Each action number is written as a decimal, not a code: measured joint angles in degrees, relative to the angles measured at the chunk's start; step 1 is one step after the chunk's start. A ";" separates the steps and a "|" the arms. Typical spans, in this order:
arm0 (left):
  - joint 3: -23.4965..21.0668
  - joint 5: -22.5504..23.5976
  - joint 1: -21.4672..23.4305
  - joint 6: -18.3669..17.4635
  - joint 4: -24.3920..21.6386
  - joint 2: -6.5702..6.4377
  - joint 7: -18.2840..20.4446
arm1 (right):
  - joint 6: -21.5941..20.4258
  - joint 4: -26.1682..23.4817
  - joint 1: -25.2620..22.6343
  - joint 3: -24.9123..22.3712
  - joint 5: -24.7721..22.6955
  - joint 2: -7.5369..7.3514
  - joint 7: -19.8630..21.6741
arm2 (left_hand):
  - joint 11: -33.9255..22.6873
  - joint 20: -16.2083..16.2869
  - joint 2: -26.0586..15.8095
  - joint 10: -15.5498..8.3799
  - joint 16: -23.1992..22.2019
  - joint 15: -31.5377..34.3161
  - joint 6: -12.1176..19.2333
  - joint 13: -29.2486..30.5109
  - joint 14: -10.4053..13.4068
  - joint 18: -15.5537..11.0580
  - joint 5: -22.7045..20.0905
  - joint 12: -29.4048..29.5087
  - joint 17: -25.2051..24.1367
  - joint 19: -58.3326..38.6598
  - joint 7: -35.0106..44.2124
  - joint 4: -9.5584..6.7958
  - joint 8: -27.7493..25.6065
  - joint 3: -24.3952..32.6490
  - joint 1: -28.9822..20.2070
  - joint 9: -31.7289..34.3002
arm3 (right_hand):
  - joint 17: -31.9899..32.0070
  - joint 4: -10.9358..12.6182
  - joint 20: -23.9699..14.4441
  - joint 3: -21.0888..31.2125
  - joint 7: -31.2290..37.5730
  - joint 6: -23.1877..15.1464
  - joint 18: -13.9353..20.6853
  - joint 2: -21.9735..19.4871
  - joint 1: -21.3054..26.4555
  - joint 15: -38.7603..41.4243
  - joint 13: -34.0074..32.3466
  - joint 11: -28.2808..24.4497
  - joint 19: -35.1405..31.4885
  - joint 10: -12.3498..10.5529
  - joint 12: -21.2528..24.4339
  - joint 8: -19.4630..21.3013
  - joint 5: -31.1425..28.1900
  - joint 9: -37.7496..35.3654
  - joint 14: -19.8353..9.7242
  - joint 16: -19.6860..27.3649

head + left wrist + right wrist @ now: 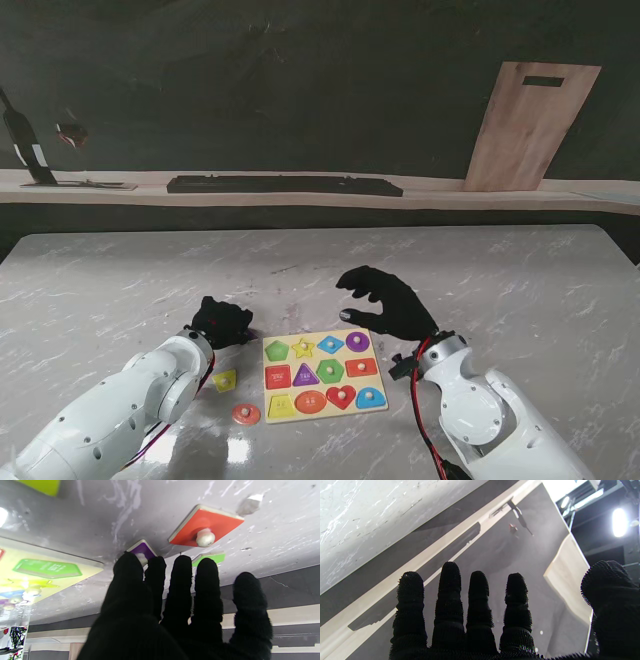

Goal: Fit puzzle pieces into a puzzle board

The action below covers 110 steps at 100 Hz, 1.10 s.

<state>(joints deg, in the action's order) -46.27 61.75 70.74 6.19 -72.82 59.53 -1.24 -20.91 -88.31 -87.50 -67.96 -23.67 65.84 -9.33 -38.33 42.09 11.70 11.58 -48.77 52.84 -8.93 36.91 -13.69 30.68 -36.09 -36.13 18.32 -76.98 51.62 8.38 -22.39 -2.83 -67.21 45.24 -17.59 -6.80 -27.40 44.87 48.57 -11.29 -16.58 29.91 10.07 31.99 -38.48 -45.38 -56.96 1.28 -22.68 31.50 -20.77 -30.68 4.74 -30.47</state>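
Observation:
The yellow puzzle board [386,402] lies near me at the table's middle, most of its slots filled with coloured shapes. My left hand [222,322] is down on the table just left of the board. In the left wrist view its thumb and first finger [155,566] reach for the white knob of a small purple piece [143,548] that rests on the table. A red square piece [212,522] and a green piece [215,557] lie just beyond the fingertips. My right hand [385,300] hovers open over the board's far right corner, holding nothing.
A yellow piece [225,380] and a round orange piece [246,413] lie loose left of the board, beside my left forearm. A wooden cutting board [530,125] leans on the back wall. A long black bar [285,185] lies on the ledge.

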 measured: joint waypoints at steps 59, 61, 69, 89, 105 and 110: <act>2.45 -1.15 -1.68 0.44 1.14 0.26 -0.67 | 0.03 -0.02 -0.02 -0.05 -0.04 0.01 0.00 | 0.32 0.00 10.32 0.79 0.05 1.41 -2.23 2.94 0.00 0.00 -1.75 -6.89 2.90 -0.56 3.78 -0.33 0.02 29.10 9.55 5.69 | 0.00 0.00 0.00 0.00 0.00 0.00 -0.01 0.00 0.00 0.02 0.00 -0.57 -0.07 0.00 -0.02 0.00 0.00 0.00 0.00 -0.01; 2.49 -1.18 -1.70 0.45 1.14 0.28 -0.63 | 0.04 -0.02 -0.02 -0.05 -0.04 0.01 0.00 | 0.32 0.00 10.89 0.87 0.05 1.45 -2.48 3.06 0.00 -0.01 -1.75 -6.97 2.97 -0.59 3.83 -0.32 0.02 30.18 9.62 5.70 | 0.00 0.00 0.00 0.00 0.00 0.00 -0.01 0.00 0.00 0.02 0.00 -0.57 -0.07 0.00 -0.02 0.00 0.00 0.00 0.00 -0.01; 2.52 -1.27 -1.72 0.57 1.14 0.34 -0.44 | 0.05 -0.03 -0.03 -0.06 -0.04 0.01 -0.04 | 0.26 0.00 11.52 1.38 0.05 1.60 -3.25 4.38 0.00 -0.01 -1.76 -7.23 3.46 -1.05 4.10 -0.31 0.02 32.45 10.23 6.33 | -0.01 0.00 0.00 0.00 0.00 0.00 -0.39 0.00 0.00 0.02 0.00 -0.57 -0.07 0.00 -0.02 0.00 0.00 0.00 0.00 -0.02; 2.51 -1.50 -1.59 1.13 1.07 0.47 -0.54 | 0.05 -0.03 -0.06 -0.11 -0.04 0.01 -0.09 | -1.04 0.00 15.06 2.07 0.09 3.40 -4.06 6.08 -0.16 -0.01 -2.26 -9.01 5.85 -2.43 4.52 -0.30 0.72 40.18 12.53 8.67 | -0.01 0.00 0.00 0.00 0.00 0.00 -0.41 0.00 0.00 0.02 0.00 -0.57 -0.08 0.00 -0.02 0.00 0.00 0.00 0.00 -0.03; 2.24 -1.45 -1.15 0.99 1.94 0.72 -3.88 | 0.05 -0.07 -0.12 -0.16 -0.01 0.02 -0.16 | -2.68 0.21 15.91 2.07 0.09 4.35 -4.22 7.71 -0.17 -0.01 -3.44 -9.64 7.76 -3.54 4.53 -0.30 1.40 41.61 12.78 9.86 | -0.01 0.00 0.00 0.00 0.00 0.00 -0.41 0.00 0.00 0.02 0.00 -0.57 -0.09 0.00 -0.02 0.00 0.00 0.00 0.00 -0.04; 1.68 -1.27 -0.76 0.76 2.04 0.83 -4.79 | 0.05 -0.09 -0.15 -0.18 0.01 0.03 -0.16 | -3.23 0.21 16.17 2.08 0.09 4.78 -4.25 8.23 -0.17 -0.01 -3.44 -9.65 8.04 -3.97 4.73 -0.30 1.40 42.19 13.14 9.96 | -0.01 0.00 0.00 0.00 0.00 0.00 -0.41 0.00 0.00 0.02 0.00 -0.57 -0.09 0.00 -0.02 0.00 0.00 0.00 0.00 -0.04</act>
<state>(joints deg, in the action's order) -44.59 60.49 69.98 6.95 -70.77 60.36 -6.02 -20.86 -88.40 -87.65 -68.14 -23.66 65.87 -9.49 -41.56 42.31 27.87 13.66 -48.68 57.62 -13.19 45.14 -13.86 30.67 -39.53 -45.77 26.36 -80.95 56.36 8.07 -20.99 39.36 -54.07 55.20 -17.59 -6.80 -27.40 44.87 48.57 -11.29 -17.00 29.91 10.07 32.02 -38.48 -45.95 -57.05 1.28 -22.70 31.50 -20.77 -30.68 4.74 -30.52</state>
